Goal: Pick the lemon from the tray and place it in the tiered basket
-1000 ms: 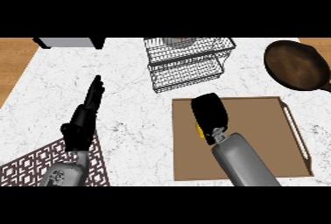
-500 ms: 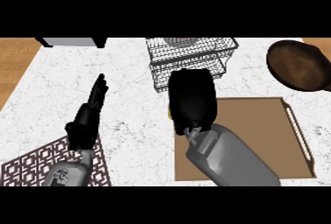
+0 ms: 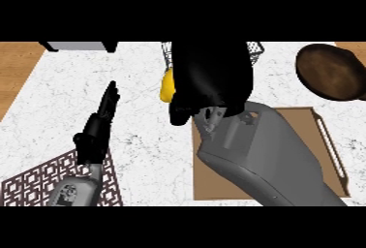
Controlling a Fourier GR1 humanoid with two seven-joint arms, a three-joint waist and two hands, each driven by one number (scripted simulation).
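My right hand (image 3: 211,77) fills the upper middle of the head view, raised close to the camera and curled round the yellow lemon (image 3: 167,86), of which only a strip shows at the hand's left side. The hand hangs in front of the black wire tiered basket (image 3: 254,47) and hides nearly all of it. Below lies the brown tray (image 3: 325,145), partly covered by my right forearm. At the left my left hand (image 3: 97,131) rests open over the counter, fingers pointing up.
A dark round pan (image 3: 333,71) sits at the upper right. A patterned dark mat (image 3: 43,179) lies at the lower left under my left forearm. A grey box (image 3: 79,46) stands at the top left. White marble counter (image 3: 64,97) lies between.
My right hand has lifted the lemon off the tray and carried it up and forward, over the basket and nearer the camera. The left hand has stayed still.
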